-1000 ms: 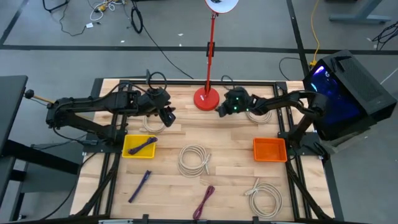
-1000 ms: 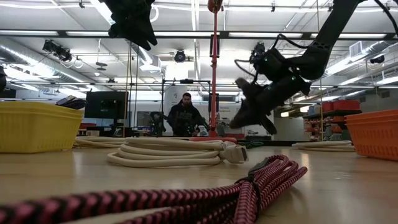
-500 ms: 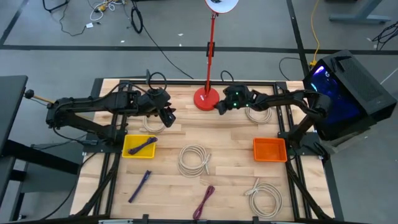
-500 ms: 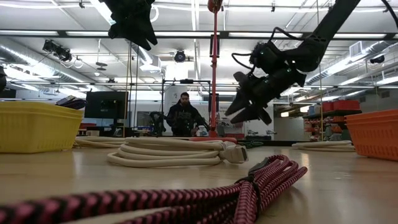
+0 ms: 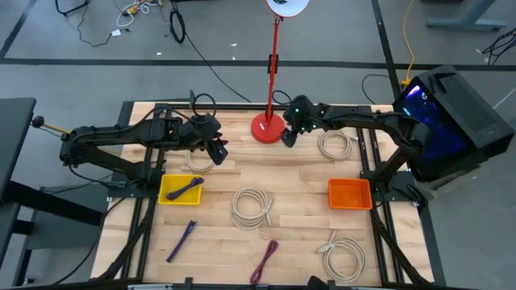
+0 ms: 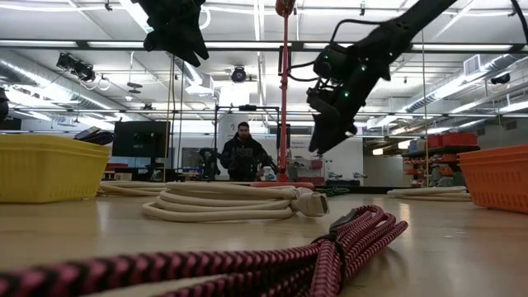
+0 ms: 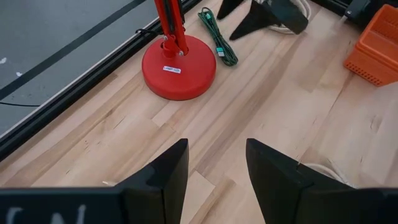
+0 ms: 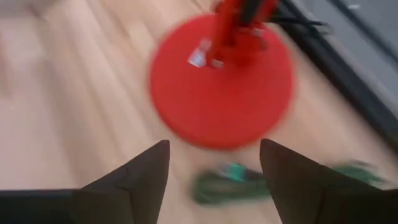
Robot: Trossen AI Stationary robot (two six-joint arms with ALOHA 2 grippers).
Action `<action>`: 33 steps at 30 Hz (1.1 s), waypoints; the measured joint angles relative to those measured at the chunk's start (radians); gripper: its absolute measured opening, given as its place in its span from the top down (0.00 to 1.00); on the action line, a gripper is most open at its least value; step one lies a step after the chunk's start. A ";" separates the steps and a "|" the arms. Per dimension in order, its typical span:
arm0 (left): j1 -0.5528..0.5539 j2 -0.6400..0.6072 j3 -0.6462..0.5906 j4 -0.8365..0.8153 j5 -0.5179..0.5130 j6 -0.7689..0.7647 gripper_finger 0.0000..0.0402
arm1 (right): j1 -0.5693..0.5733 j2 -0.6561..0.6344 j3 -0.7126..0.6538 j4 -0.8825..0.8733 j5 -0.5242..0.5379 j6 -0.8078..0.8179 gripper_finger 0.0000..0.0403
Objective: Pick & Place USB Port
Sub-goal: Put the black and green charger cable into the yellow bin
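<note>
Hovering right hand (image 5: 288,138), unreadable label (image 7: 171,69)

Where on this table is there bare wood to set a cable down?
Bare wood lies between the yellow bin and centre white coil, and between that coil and the orange bin. It is crowded around the red lamp base, where the open right gripper hovers over a green cable.

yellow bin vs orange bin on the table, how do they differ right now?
Colour: the yellow plastic bin against the orange plastic bin.
Side: the yellow bin sits on the left arm's side of the wooden table, the orange bin on the right arm's side.
Contents: the yellow bin holds a purple cable bundle; the orange bin shows nothing inside from above.
Shared: both are small rectangular open-topped bins, about the same size, resting flat on the table.
</note>
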 joint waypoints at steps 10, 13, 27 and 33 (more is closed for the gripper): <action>0.000 0.000 0.000 0.000 -0.004 0.001 0.58 | -0.002 0.000 0.094 -0.261 0.241 -0.244 0.40; 0.000 0.000 0.000 0.000 -0.004 0.001 0.58 | -0.002 0.010 0.077 -0.302 0.270 -0.291 0.40; 0.001 0.000 0.000 0.006 -0.019 0.002 0.58 | 0.012 0.061 0.067 -0.262 0.265 -0.393 0.40; 0.001 0.000 0.000 0.007 -0.019 0.007 0.58 | 0.057 0.120 0.068 -0.262 0.220 -0.400 0.40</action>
